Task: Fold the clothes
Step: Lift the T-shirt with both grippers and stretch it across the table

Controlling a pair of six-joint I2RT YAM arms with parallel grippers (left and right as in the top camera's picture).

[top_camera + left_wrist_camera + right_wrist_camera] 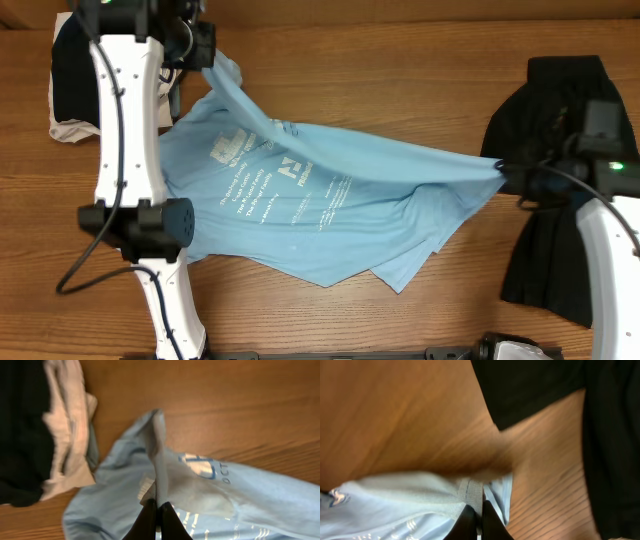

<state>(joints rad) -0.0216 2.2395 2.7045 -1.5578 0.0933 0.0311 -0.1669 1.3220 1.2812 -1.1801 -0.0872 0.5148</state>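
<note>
Your left gripper (157, 510) and right gripper (479, 509) each pinch an edge of the limp light-blue printed T-shirt (300, 200); it sags, so grip at the seams.

Your left arm (125, 120) stretches far forward, its wrist turned inward. Your left gripper (207, 62) has its fingers pressed together, pinching the blue shirt (330, 200). Your right arm (608, 240) bends inward at the wrist. Your right gripper (503, 172) is likewise clamped on the shirt's edge, fingertips meeting.
</note>
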